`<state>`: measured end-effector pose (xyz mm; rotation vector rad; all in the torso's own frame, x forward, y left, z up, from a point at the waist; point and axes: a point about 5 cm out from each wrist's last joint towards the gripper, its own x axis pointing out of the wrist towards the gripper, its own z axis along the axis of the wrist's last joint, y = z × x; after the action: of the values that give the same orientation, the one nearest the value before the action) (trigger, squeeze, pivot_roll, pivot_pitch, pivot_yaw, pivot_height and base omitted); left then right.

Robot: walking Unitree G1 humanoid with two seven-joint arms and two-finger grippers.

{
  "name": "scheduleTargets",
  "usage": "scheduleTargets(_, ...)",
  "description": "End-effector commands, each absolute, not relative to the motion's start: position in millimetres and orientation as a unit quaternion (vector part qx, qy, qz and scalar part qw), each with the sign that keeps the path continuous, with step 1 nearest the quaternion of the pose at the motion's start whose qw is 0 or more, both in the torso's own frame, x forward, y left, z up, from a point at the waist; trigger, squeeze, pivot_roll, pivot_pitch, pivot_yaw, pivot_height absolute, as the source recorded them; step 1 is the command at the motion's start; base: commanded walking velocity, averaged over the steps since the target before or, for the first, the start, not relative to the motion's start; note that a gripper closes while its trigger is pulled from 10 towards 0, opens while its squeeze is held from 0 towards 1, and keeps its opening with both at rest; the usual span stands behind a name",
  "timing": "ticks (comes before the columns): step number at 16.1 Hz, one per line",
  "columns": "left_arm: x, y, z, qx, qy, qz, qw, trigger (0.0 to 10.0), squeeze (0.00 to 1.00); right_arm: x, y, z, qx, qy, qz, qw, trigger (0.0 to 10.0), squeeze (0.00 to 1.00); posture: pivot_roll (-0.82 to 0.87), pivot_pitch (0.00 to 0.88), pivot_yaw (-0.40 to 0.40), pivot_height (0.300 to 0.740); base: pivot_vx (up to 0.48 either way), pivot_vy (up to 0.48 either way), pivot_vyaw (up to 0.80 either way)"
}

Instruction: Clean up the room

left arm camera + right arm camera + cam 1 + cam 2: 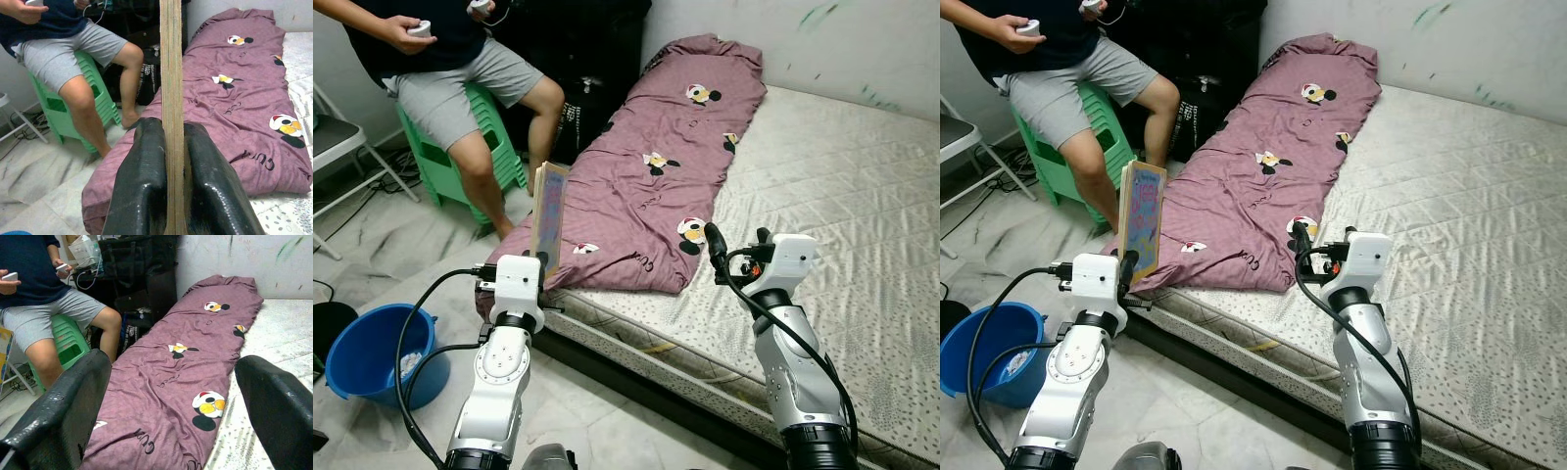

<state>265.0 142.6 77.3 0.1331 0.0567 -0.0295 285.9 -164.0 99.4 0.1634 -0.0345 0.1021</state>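
My left gripper [542,258] is shut on the lower edge of a thin picture book [549,208], holding it upright over the near corner of the bed. In the left wrist view the book [171,73] stands edge-on between the two black fingers [142,176]. A purple cartoon-print blanket [651,176] lies lengthwise along the left side of the bare mattress [842,196]. My right gripper [713,241] hovers just right of the blanket's near end; its fingers [73,396] are spread wide open with nothing between them.
A person [450,69] sits on a green plastic stool [445,162] left of the bed, holding small devices. A blue bucket [377,352] stands on the marble floor at my lower left. A folding chair [337,147] and black bags [578,113] are nearby.
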Motion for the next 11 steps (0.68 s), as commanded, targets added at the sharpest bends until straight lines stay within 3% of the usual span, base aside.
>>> scheduleTargets(1, 268.8, 142.6, 89.0, 0.067, 0.000, -0.018, 0.998, 10.0, 0.00, 287.7, -163.4, 98.2, 0.081, -0.014, 0.051, 0.995, 10.0, 0.00, -0.02, 0.000, 0.012, 0.740, 0.000, 0.000, 0.00)
scheduleTargets(11, 268.9, 140.4, 89.2, 0.065, -0.002, -0.019, 0.998, 10.0, 0.00, 287.1, -164.4, 97.6, 0.079, -0.013, 0.050, 0.996, 10.0, 0.00, -0.03, 0.000, 0.011, 0.740, 0.000, -0.027, 0.00)
